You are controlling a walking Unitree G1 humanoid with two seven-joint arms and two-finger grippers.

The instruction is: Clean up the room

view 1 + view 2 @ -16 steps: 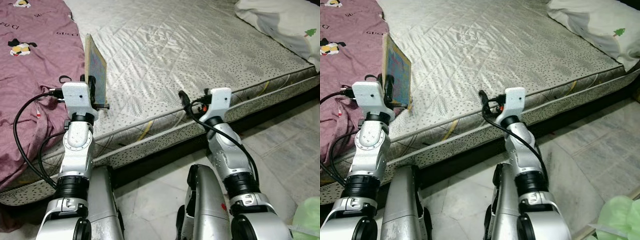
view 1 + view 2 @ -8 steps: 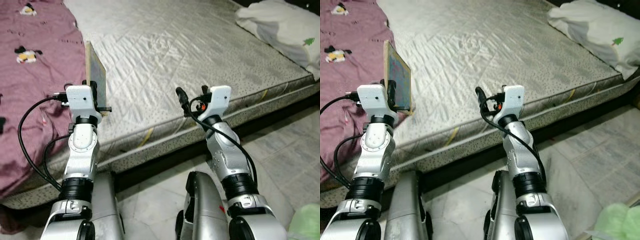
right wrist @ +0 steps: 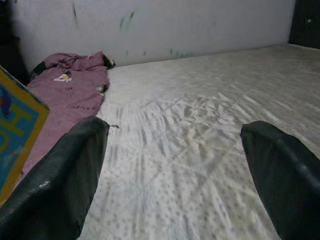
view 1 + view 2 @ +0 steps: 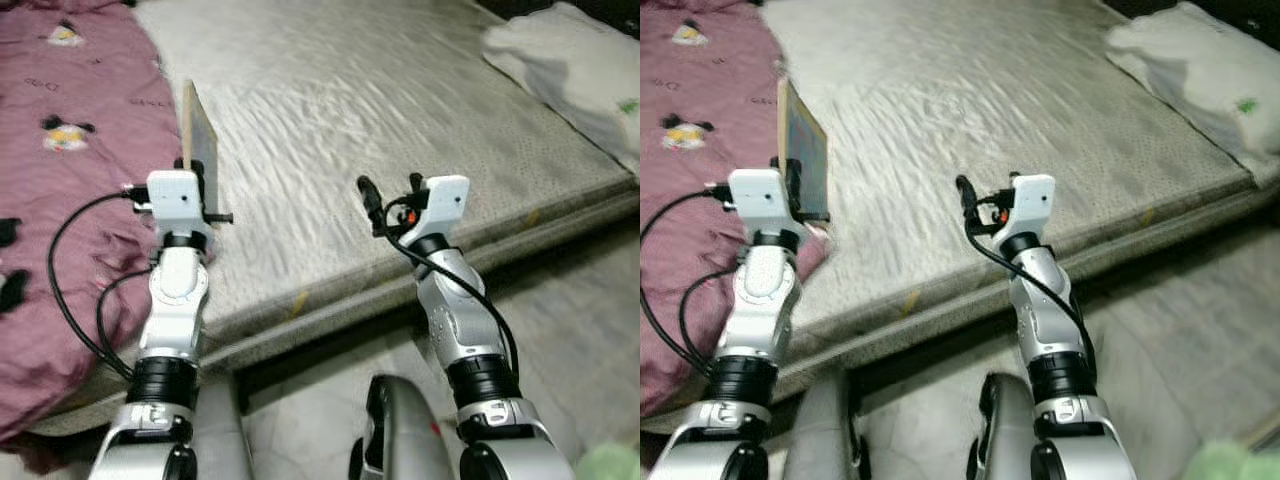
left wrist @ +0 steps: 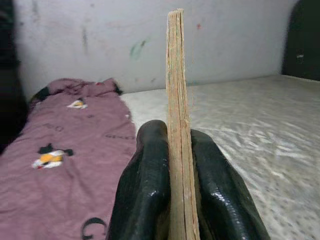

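head stereo pair looks down at mattress (image 4: pixel 330 130); wrist cams skim across it.

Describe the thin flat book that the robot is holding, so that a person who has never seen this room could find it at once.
Start from the bare grey quilted mattress and go to its left side, where the purple blanket lies. Above that border the left gripper pinches a book between its black fingers. It is the only stiff upright thing there, with yellowish edges and a blue and yellow cover.

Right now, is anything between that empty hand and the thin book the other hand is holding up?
Nothing visible: bare quilted grey mattress lies between the open right hand and the thin yellow-edged book gripped upright by the left hand.
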